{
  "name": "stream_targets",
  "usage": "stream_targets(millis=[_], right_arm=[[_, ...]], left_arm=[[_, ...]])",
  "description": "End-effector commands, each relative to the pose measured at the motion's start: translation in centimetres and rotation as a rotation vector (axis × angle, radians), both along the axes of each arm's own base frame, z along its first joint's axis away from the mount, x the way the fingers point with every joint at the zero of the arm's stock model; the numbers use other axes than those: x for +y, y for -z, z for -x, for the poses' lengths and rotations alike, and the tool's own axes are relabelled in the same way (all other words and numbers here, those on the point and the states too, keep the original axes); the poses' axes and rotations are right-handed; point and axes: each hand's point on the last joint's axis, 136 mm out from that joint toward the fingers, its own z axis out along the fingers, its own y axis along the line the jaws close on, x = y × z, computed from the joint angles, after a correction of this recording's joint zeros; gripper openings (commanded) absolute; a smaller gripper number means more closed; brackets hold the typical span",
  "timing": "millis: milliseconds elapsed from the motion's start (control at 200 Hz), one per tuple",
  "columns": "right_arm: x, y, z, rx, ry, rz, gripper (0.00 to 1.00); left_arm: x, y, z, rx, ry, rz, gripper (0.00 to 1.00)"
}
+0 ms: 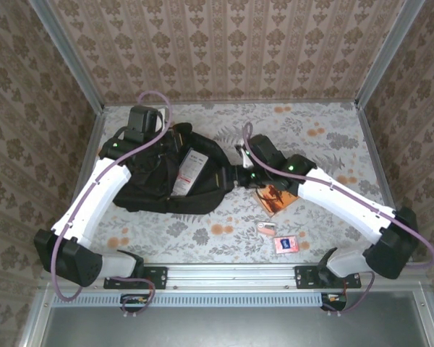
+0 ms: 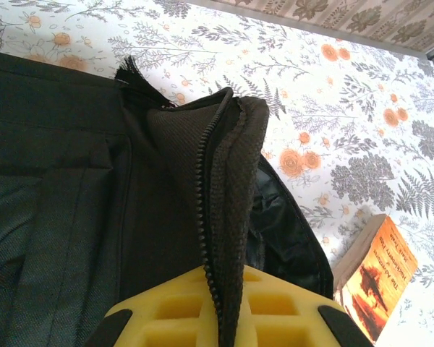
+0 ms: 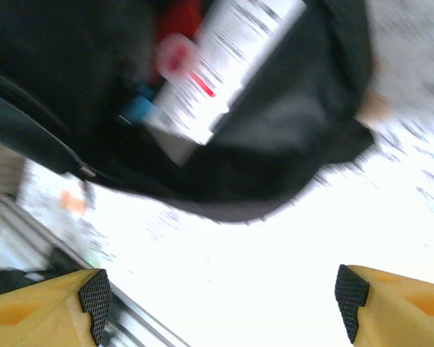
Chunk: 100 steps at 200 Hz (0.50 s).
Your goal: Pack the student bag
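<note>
Holding the student bag (image 1: 166, 184) open at the left-centre of the surface (image 1: 325, 137), the left pincer (image 2: 224, 300) is clenched on its zipper edge. The right pincer (image 3: 220, 293) hangs released and empty near the opening. A white box (image 1: 190, 172) lies inside. The next move probably calls for the right arm to pick up the paperback (image 1: 276, 196) nearby.

The student bag (image 2: 72, 217) is matt black woven cloth, the book (image 2: 380, 278) smooth printed paper
</note>
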Motion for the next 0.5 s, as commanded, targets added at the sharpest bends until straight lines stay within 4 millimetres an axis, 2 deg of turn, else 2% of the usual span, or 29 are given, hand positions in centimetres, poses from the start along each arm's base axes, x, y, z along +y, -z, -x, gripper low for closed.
stream_targets(millis=[0,220,330,495], right_arm=[[-5.5,5.0,3.6,0.082,-0.043,0.258,0.85],[-9.5,9.5,6.7,0.185,-0.05,0.417,0.88],[-9.8,11.5,7.6,0.245,-0.068,0.451,0.88],[-9.7,12.8,7.5,0.264,-0.083,0.468,0.92]], left_arm=[[0.0,-2.5,-0.5,-0.094,0.003,0.047,0.0],[-0.1,-2.1,-0.6,-0.084,0.005,0.054,0.0],[-0.2,-2.0,-0.7,-0.08,0.007,0.054,0.0],[-0.1,-1.9,-0.6,-0.08,0.006,0.05,0.0]])
